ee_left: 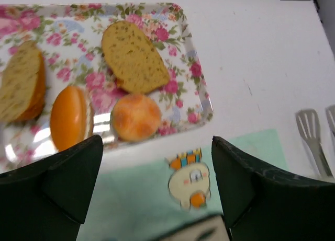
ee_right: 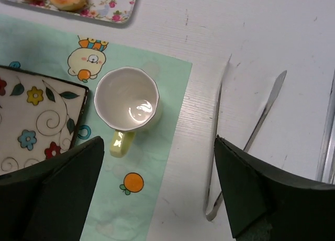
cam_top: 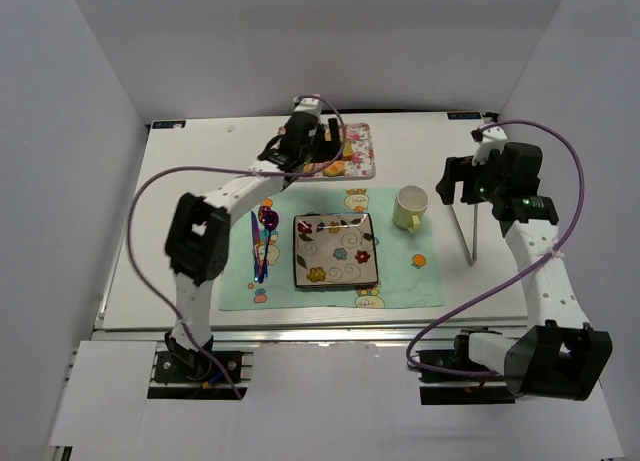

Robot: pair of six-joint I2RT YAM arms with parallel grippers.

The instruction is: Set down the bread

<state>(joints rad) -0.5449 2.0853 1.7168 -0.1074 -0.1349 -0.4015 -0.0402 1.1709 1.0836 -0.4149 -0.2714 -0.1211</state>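
Top view: my left arm [cam_top: 235,196] is stretched out to the far flowery rectangular tray [cam_top: 362,139]. My right arm [cam_top: 535,251] is bent, wrist beside the pale yellow ceramic cup [cam_top: 410,207].

Left wrist: left gripper [ee_left: 156,147] is spread wide and empty, just short of the tray. The small smooth orange-golden oval bread [ee_left: 69,117] lies on it next to a tan bread slice [ee_left: 21,87].

Right wrist: right gripper [ee_right: 157,147] is wide too, nothing in it, above the cup.

Under the plate [cam_top: 335,250]: mat [cam_top: 400,293]. Left of the plate, on the mat: cutlery [cam_top: 263,243]. Right of the plate, also on the mat: cup [cam_top: 409,207]. Farther right of the plate, off the mat: tongs [ee_right: 275,92]. Behind the plate, past the mat: tray [ee_left: 183,53]. Holds bread [ee_left: 68,117] and, to its right, ball [ee_left: 136,116] on the side nearest the plate; slices [ee_left: 133,57] farther from the plate.
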